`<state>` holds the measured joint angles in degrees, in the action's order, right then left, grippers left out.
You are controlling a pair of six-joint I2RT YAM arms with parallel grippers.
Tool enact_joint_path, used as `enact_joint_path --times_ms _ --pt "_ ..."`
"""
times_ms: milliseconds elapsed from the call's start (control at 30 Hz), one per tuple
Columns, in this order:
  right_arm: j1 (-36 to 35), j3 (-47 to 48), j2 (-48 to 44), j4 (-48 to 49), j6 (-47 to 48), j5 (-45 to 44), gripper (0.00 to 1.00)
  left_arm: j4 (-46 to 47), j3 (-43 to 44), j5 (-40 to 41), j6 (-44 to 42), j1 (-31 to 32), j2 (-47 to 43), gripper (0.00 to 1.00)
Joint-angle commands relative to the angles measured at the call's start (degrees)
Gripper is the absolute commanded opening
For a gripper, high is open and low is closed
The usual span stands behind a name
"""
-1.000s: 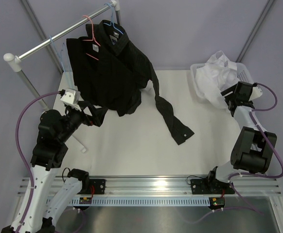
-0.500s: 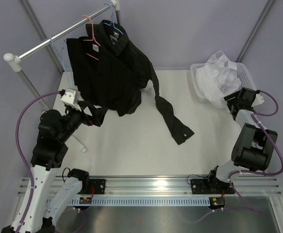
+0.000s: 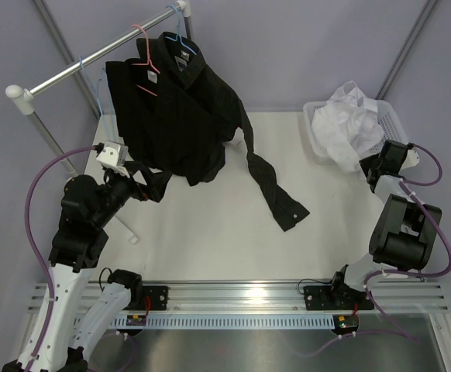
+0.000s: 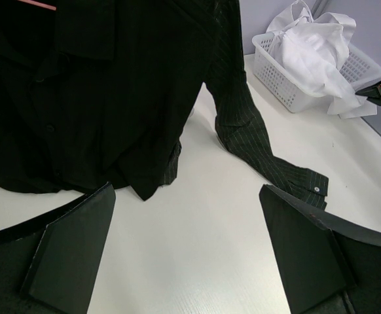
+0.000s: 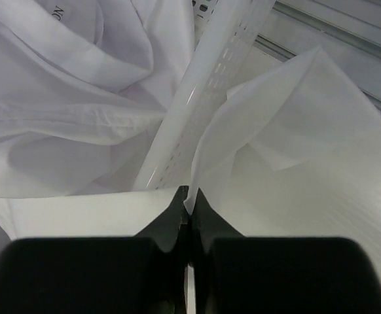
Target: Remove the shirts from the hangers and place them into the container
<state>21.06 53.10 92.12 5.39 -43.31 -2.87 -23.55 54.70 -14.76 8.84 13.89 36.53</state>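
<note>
The plain white dress shirt [image 5: 66, 118] is heaped in the small white lattice plastic basket [image 5: 207, 85]; its overhanging flap [image 5: 275, 111] (hold unconfirmed) is met by the clenched right gripper [image 5: 188, 191]; lifting inside is judged next.

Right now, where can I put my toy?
Bare table lies between the black sleeve and the near rail, and between that sleeve and the basket. Crowded: under the black shirts and in the basket holding the white shirt.
</note>
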Motion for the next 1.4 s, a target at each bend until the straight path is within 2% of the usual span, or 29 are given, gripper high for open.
enact_joint_path --times_ms 0,100,267,300,533,667,867,967,1100,1233,1367 --pt "0.21 0.77 -6.32 -0.63 0.42 -0.29 0.0 2.19 -0.29 0.17 -0.76 0.17 0.2 0.99" --pt "0.12 3.58 -9.57 -2.31 -0.19 1.55 0.0 2.11 -0.29 0.0 -0.76 0.17 0.29 0.99" --pt "-0.14 16.31 -8.98 -4.07 -0.98 5.59 0.0 2.11 -0.29 0.17 -0.84 0.17 0.56 0.99" --pt "-0.23 20.77 -6.97 -3.63 -1.68 6.99 0.0 2.11 -0.29 0.26 -0.84 0.17 0.56 0.99" --pt "-2.51 36.18 4.72 6.99 -0.74 11.83 0.0 2.11 -0.47 0.79 -1.11 0.17 0.82 0.99" --pt "-3.39 45.67 13.5 5.87 -0.54 11.23 0.0 2.02 -0.56 1.14 -1.28 0.17 1.35 0.99" --pt "-3.39 45.43 20.72 2.44 -0.9 5.6 0.0 2.1 -0.64 1.32 -1.28 0.26 1.26 0.99" --pt "-3.31 45.25 23.8 -2.21 -0.72 3.4 0.0 2.11 -0.64 1.14 -1.2 0.17 1.35 0.99" --pt "-3.31 49.9 31.36 -14.66 -1.51 4.2 0.0 2.11 -0.64 1.32 -1.11 0.17 1.35 0.99" --pt "-2.78 50.08 33.74 -20.15 -4.32 3.14 0.0 2.11 -0.73 1.49 -1.11 0.26 1.61 0.99" --pt "-1.64 49.9 34.79 -23.31 -5.82 3.31 0.07 2.02 -0.73 1.41 -1.02 0.17 1.61 0.99"
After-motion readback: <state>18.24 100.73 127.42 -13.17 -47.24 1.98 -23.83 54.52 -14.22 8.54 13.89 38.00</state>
